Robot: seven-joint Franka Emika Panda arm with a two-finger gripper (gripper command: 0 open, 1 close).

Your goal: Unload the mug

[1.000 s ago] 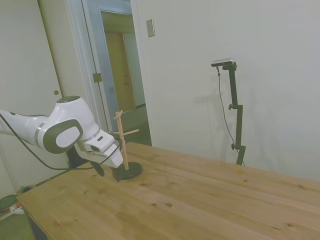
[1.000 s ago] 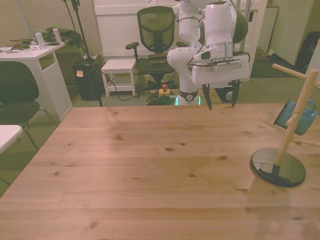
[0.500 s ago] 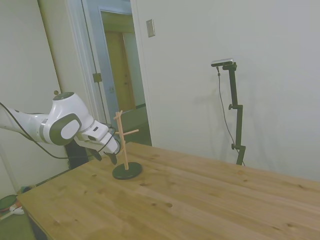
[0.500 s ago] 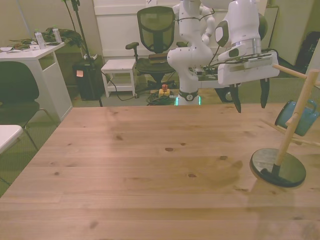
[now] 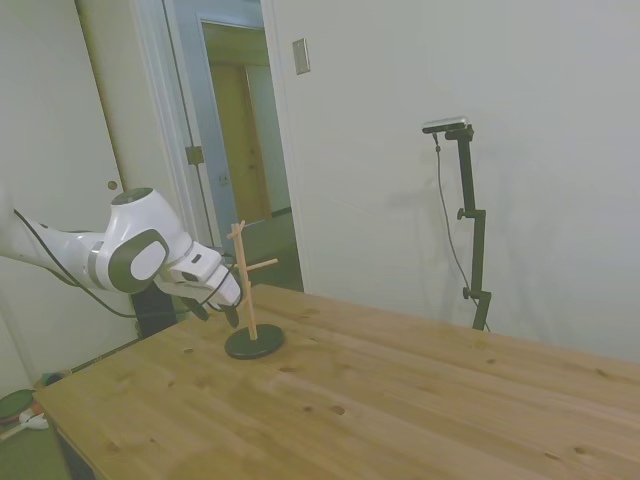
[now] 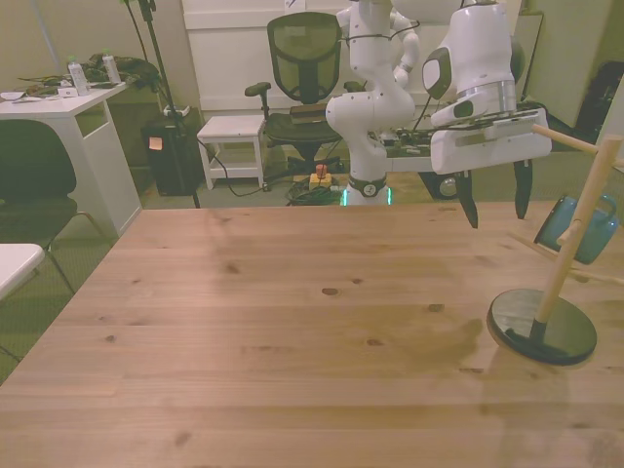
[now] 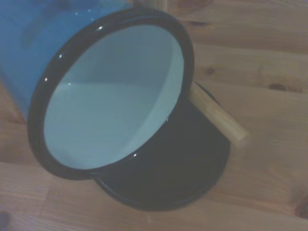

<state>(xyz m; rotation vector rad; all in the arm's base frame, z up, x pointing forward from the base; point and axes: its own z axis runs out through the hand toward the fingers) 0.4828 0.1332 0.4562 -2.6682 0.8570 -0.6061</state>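
One wooden stand [image 6: 575,234] holds the mug [image 6: 582,228] beside the open hand [image 6: 496,202].

Soft, even room light is filling the side view, which is looking pale, greenish and a little grainy. The front view is running dimmer and warmer, a faint shadow lying on the table [image 6: 292,322]. The wrist view is showing the mug [image 7: 113,91] soft-focused, small glints sparkling along its dark rim.
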